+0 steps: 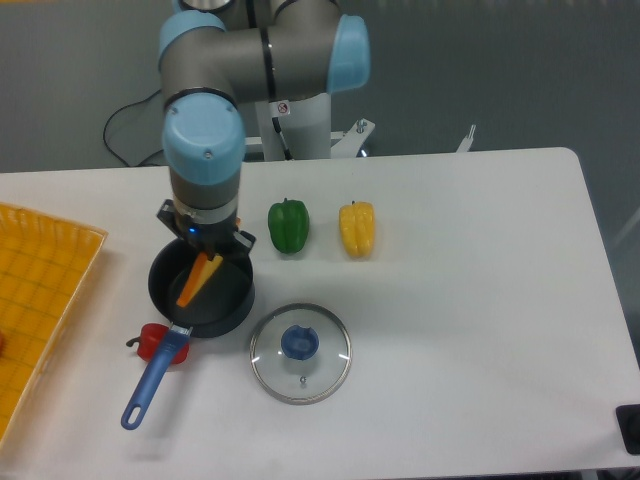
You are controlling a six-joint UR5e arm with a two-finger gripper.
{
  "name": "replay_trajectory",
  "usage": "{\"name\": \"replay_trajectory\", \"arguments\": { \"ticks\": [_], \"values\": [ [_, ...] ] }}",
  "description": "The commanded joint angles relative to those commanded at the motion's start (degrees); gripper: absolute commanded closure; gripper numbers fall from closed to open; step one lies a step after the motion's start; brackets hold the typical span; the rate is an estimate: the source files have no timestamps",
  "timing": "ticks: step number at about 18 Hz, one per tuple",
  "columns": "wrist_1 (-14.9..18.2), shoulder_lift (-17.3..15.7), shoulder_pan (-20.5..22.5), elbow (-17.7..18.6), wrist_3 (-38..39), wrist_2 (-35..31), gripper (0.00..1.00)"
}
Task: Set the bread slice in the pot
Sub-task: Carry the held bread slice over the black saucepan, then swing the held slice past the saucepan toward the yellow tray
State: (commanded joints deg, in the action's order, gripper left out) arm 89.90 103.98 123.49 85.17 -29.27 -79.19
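The pot (pixel 200 292) is a dark round saucepan with a long blue handle (pixel 155 377), at the left middle of the table. The bread slice (pixel 199 279) shows edge-on as a thin orange wedge, tilted, in the air above the pot. My gripper (pixel 209 253) hangs straight above the pot's far side, its fingers at the slice's upper end. The fingertips still grip the slice.
A glass lid with a blue knob (pixel 300 352) lies right of the pot. A green pepper (pixel 288 226) and a yellow pepper (pixel 357 229) stand behind it. A red object (pixel 152 340) lies by the handle. An orange tray (pixel 35 300) is at the left edge.
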Motion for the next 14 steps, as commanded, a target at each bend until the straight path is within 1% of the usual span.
{"name": "replay_trajectory", "arguments": {
  "ticks": [3, 5, 8, 11, 14],
  "values": [
    [0.54, 0.09, -2.46, 0.09, 2.81, 0.27, 0.78],
    [0.62, 0.0, -3.52, 0.61, 3.34, 0.96, 0.78],
    [1.94, 0.0, -5.27, 1.05, 4.83, 1.41, 0.78],
    [2.03, 0.0, -7.12, 2.11, 5.45, 1.5, 0.79],
    [2.2, 0.26, -7.65, 2.9, 5.45, 1.5, 0.79]
  ]
}}
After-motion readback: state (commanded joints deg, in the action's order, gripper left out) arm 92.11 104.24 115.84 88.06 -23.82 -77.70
